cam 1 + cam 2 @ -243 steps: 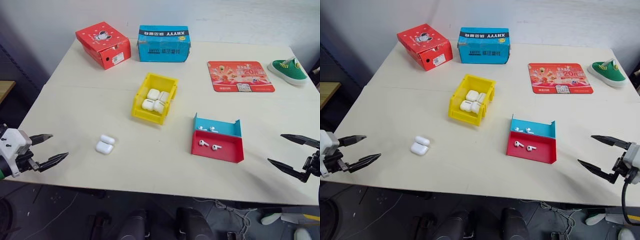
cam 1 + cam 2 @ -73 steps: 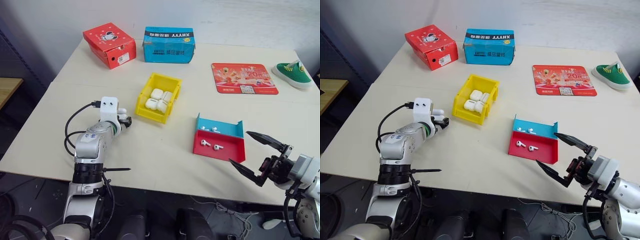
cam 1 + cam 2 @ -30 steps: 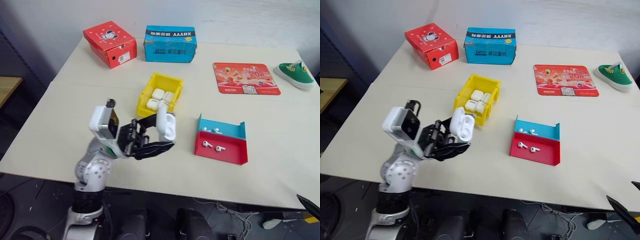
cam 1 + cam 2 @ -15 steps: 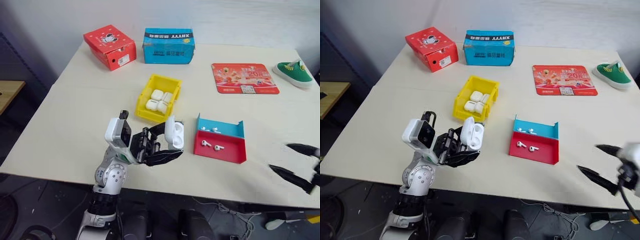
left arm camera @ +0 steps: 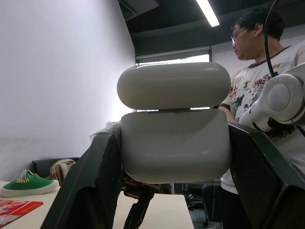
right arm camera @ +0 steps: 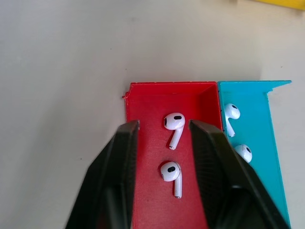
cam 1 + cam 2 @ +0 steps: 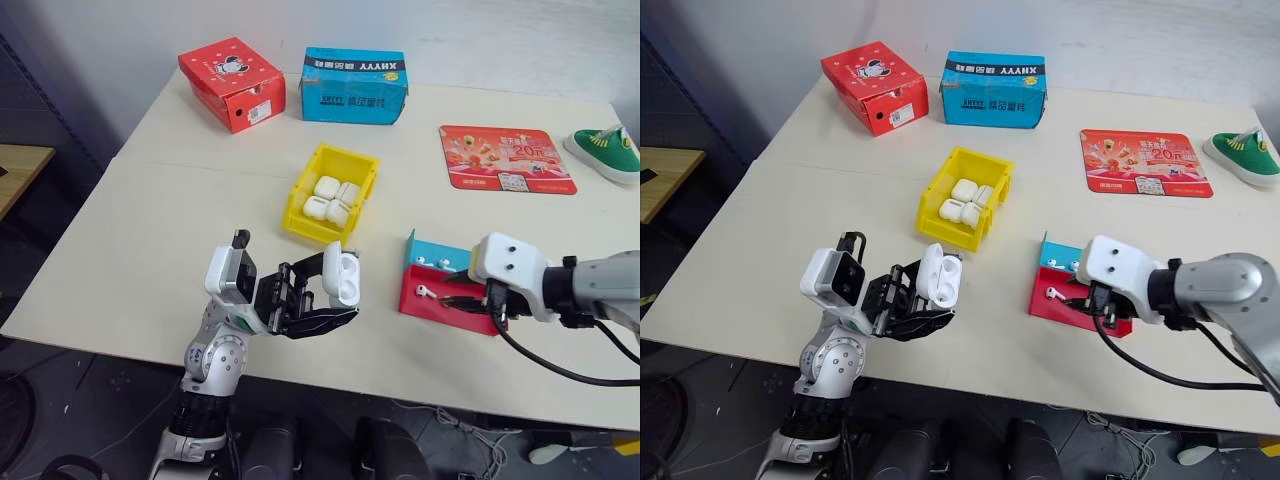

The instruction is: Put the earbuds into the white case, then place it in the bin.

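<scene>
Left hand [image 7: 322, 296] raised above the near edge of the counter [image 7: 150, 230], pinching the case [image 7: 342, 279] between its black fingers [image 5: 86, 186], lid flipped up. Right hand [image 6: 162, 143] just beyond, lowered over the red tray [image 6: 147, 191], fingers part spread and straddling two earbuds [image 6: 172, 125] lying in it, not visibly touching them. Two more earbuds in the blue tray [image 6: 259, 129] joined to the red one. Farther back, mid-counter, the yellow bin [image 7: 333, 190] with several white cases [image 7: 334, 199] inside, well apart from the held case. Toward the far right, a red printed mat [image 7: 505, 158] and a green shoe [image 7: 607, 153]. At the far edge, a red box [image 7: 232, 82] and a blue box [image 7: 355, 84] side by side. Person in a white printed shirt [image 5: 248, 86] seen past the case in the left wrist view
</scene>
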Tool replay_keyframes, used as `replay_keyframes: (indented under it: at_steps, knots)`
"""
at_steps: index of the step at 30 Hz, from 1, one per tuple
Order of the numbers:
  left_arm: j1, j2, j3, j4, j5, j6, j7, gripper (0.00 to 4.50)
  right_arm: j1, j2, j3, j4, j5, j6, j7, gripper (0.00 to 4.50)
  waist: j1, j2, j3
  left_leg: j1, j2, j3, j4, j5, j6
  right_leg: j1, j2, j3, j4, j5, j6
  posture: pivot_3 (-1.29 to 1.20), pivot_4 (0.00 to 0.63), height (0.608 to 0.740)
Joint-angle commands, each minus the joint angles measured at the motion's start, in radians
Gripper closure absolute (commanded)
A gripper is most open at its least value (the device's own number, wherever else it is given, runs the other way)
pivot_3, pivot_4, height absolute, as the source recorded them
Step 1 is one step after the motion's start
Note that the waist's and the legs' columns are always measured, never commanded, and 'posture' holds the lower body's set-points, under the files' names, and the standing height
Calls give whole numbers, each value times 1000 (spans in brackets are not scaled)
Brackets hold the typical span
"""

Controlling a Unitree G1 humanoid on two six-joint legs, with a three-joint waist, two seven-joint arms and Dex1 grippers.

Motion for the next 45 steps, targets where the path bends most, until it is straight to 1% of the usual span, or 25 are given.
replay_keyframes:
  at_steps: [1,7,14,22,33,45]
  knots:
    - [0,5,-3,-22,2,-12,3,1695,-47,-12,50,-1,-54,26,30,2866,-2,0,0,0,0,0,0,0,0,0,0,0,0,0,0,0,150,740]
    - [2,16,-4,-21,2,-11,0,1695,-109,13,148,52,-155,14,62,2866,-18,0,0,0,0,0,0,0,0,1,0,-1,1,0,0,0,150,740]
    - [17,34,-6,-40,-1,1,6,1695,-144,48,212,125,-248,-45,116,2866,-19,0,0,1,0,0,0,1,-2,0,0,-1,3,0,0,0,150,740]
    - [23,44,-10,-46,-1,0,10,1695,-179,117,226,204,-320,-86,135,2866,-18,0,0,1,0,0,1,2,-2,0,0,-1,5,0,0,0,150,740]
    - [37,58,-14,-62,-4,1,22,1695,-178,147,248,289,-400,-140,183,2866,-19,0,0,1,0,0,1,2,-2,0,0,-1,6,0,0,0,150,740]
    - [61,73,-4,-29,-4,-20,-17,1695,-165,183,242,316,-428,-151,215,2866,-20,0,0,2,0,0,1,2,-3,1,0,-1,6,0,0,0,150,740]
